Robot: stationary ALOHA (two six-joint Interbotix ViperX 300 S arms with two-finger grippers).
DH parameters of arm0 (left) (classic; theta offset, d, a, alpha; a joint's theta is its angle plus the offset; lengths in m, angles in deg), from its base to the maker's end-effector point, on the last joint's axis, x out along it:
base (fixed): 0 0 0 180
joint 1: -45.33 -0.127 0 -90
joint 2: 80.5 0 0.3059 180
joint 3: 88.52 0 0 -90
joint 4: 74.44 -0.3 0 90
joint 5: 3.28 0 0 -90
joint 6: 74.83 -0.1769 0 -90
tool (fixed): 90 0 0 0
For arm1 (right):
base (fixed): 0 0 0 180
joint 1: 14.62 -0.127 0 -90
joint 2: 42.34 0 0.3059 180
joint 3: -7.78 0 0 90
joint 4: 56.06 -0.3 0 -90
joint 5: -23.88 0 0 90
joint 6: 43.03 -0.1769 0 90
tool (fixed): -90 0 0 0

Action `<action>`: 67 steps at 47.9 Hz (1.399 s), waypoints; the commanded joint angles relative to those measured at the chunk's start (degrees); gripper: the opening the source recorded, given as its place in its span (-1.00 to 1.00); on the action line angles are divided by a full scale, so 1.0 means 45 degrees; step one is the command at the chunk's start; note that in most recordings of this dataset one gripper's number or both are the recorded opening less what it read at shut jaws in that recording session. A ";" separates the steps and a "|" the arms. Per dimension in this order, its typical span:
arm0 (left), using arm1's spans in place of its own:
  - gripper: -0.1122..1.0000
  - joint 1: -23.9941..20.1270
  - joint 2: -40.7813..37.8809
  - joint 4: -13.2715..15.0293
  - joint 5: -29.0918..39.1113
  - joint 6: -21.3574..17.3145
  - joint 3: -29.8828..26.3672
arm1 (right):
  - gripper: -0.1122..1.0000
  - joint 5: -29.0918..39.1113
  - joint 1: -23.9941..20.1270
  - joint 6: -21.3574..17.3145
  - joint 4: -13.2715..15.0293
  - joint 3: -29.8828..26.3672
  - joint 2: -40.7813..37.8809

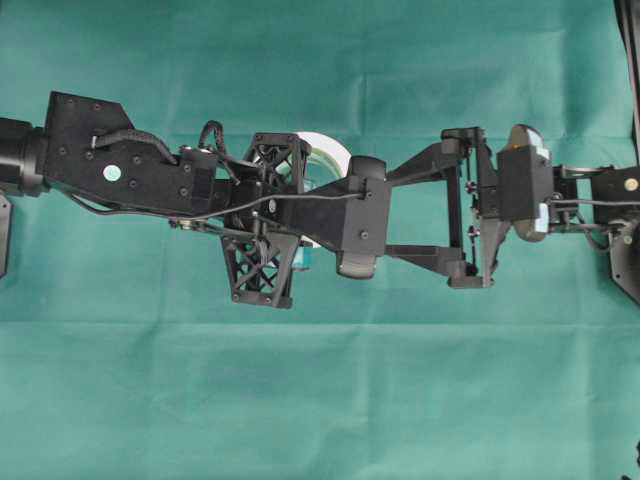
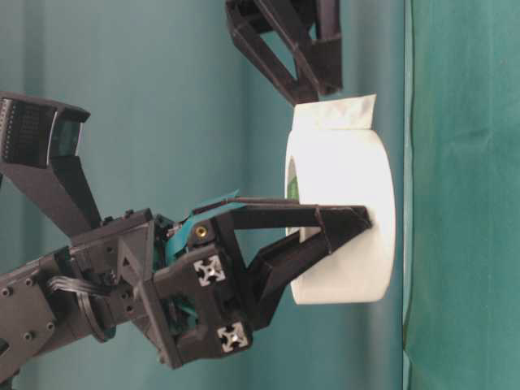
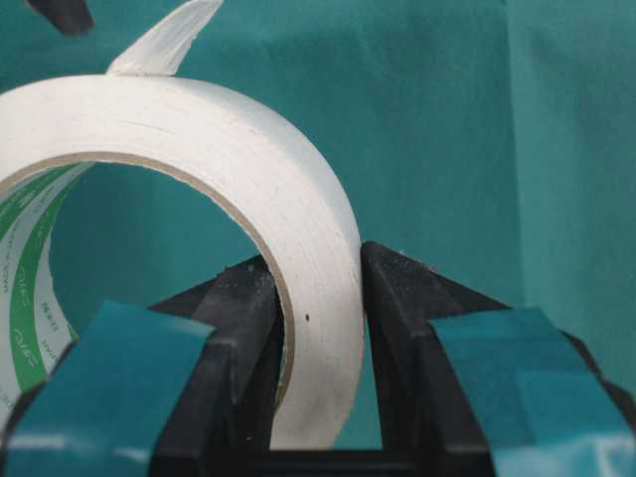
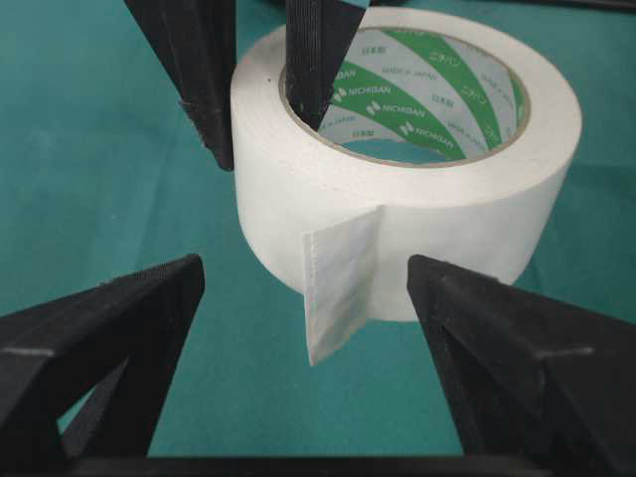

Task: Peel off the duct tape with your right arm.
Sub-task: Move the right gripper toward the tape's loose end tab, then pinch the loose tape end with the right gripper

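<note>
The duct tape [image 4: 417,189] is a wide white roll with a green-and-white printed core, held up above the green cloth. Its loose pointed tab [image 4: 343,288] hangs off the near rim. My left gripper [image 3: 316,268] is shut on the roll's wall, with one finger inside the core and one outside. My right gripper [image 4: 305,268] is open. Its two black fingers stand either side of the tab and touch neither the tab nor the roll. In the table-level view the right fingers [image 2: 280,49] hover just off the tab [image 2: 345,112]. In the overhead view the left wrist hides most of the roll [image 1: 330,150].
Green cloth [image 1: 320,400] covers the whole table. Both arms meet at the middle of the overhead view, the left arm [image 1: 130,165] reaching in from the left and the right arm [image 1: 525,185] from the right. Nothing lies on the cloth.
</note>
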 commanded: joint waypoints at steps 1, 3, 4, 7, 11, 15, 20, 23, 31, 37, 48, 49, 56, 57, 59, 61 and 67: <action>-0.41 0.0059 0.0547 -0.0059 -0.0039 -0.0039 -0.0430 | 0.52 -0.0117 0.0176 -0.0020 -0.0039 -0.0352 -0.0059; -0.42 0.0098 0.0547 -0.0059 -0.0059 -0.0039 -0.0430 | 0.52 -0.0137 0.0215 -0.0020 -0.0059 -0.0391 -0.0117; -0.42 0.0098 0.0547 -0.0059 -0.0039 -0.0039 -0.0430 | 0.52 -0.0137 0.0234 -0.0020 -0.0059 -0.0410 -0.0156; -0.42 0.0117 0.0547 -0.0059 -0.0039 -0.0039 -0.0430 | 0.52 -0.0117 0.0254 -0.0020 -0.0098 -0.0449 -0.0195; -0.42 0.0117 0.0547 -0.0059 0.0020 -0.0039 -0.0430 | 0.52 -0.0137 0.0273 -0.0020 -0.0156 -0.0469 -0.0215; -0.42 0.0117 0.0547 -0.0059 0.0059 -0.0039 -0.0430 | 0.50 -0.0137 0.0332 -0.0020 -0.0234 -0.0469 -0.0215; -0.42 0.0137 0.0547 -0.0059 0.0059 -0.0039 -0.0430 | 0.37 -0.0137 0.0352 -0.0020 -0.0410 -0.0430 -0.0234; -0.42 0.0137 0.0547 -0.0078 0.0059 -0.0039 -0.0430 | 0.10 -0.0137 0.0371 -0.0020 -0.0527 -0.0410 -0.0254; -0.42 0.0137 0.0547 -0.0059 0.0059 -0.0039 -0.0430 | -0.62 -0.0078 0.0371 -0.0020 -0.0684 -0.0371 -0.0293; -0.42 0.0156 0.0547 -0.0059 0.0059 -0.0039 -0.0430 | -0.89 -0.0078 0.0371 -0.0020 -0.0684 -0.0332 -0.0293; -0.42 0.0195 0.0547 -0.0059 0.0078 -0.0039 -0.0430 | -0.97 -0.0098 0.0371 -0.0020 -0.0703 -0.0332 -0.0293; -0.42 0.0195 0.0547 -0.0059 0.0078 -0.0039 -0.0430 | -0.97 -0.0098 0.0371 -0.0020 -0.0684 -0.0332 -0.0293; -0.42 0.0215 0.0547 -0.0059 0.0078 -0.0039 -0.0430 | -0.97 -0.0098 0.0371 -0.0020 -0.0684 -0.0332 -0.0293; -0.42 0.0195 0.0547 -0.0059 0.0078 -0.0039 -0.0430 | -0.97 -0.0098 0.0371 -0.0020 -0.0684 -0.0332 -0.0293; -0.42 0.0195 0.0547 -0.0059 0.0078 -0.0039 -0.0430 | -0.97 -0.0098 0.0371 -0.0020 -0.0703 -0.0332 -0.0293; -0.42 0.0215 0.0547 -0.0059 0.0078 -0.0039 -0.0430 | -0.97 -0.0117 0.0371 -0.0020 -0.0684 -0.0332 -0.0293; -0.42 0.0215 0.0547 -0.0059 0.0098 -0.0039 -0.0430 | -0.97 -0.0137 0.0371 -0.0039 -0.0684 -0.0332 -0.0293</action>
